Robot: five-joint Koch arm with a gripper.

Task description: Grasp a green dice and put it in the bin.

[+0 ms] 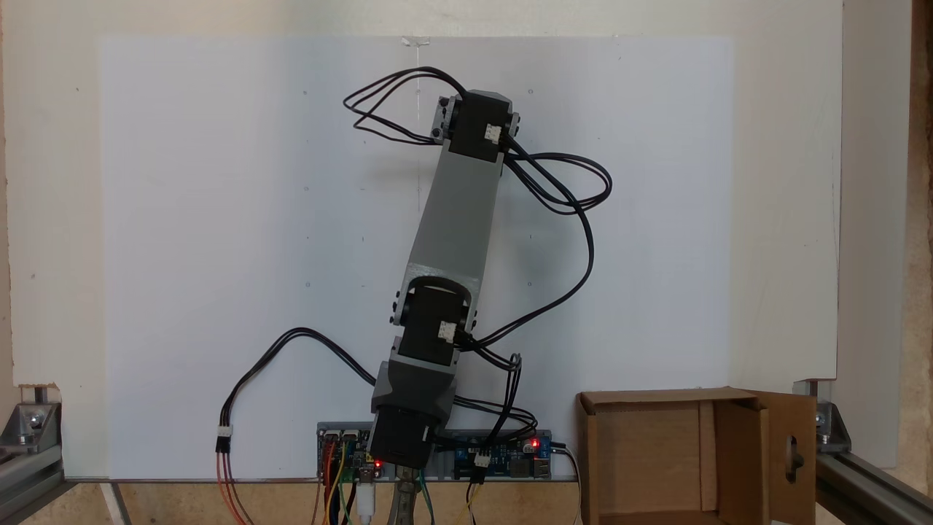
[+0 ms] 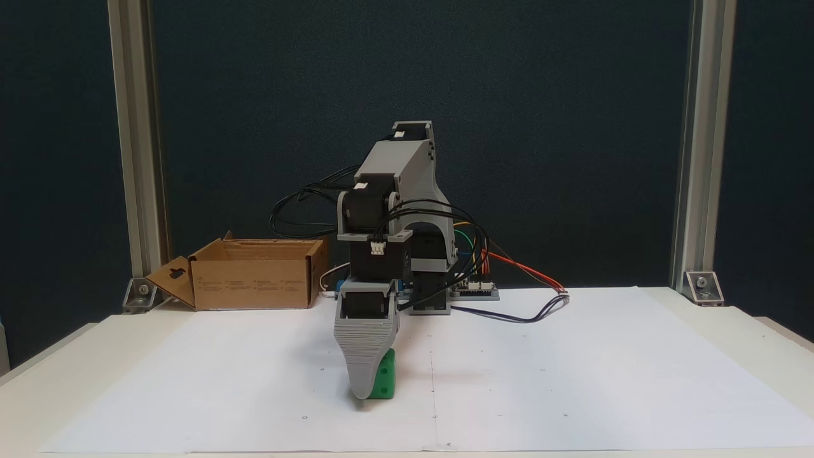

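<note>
Our hand (image 2: pixel 367 389) reaches down to the tabletop (image 2: pixel 572 381), its one visible finger covering most of the green dice (image 2: pixel 385 380); we cannot tell whether the jaws grip it. The bin (image 2: pixel 254 273) sits well behind the hand, beside the arm's base. A loose pinch could drop the dice mid-lift.

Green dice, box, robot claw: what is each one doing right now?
green dice: sitting on the white paper, tucked right behind the claw's tip.
bin: upright, open on top, flaps folded out, nothing seen inside it.
gripper: lowered to the paper at the dice; only one jaw shows, so open or shut cannot be told.
</note>
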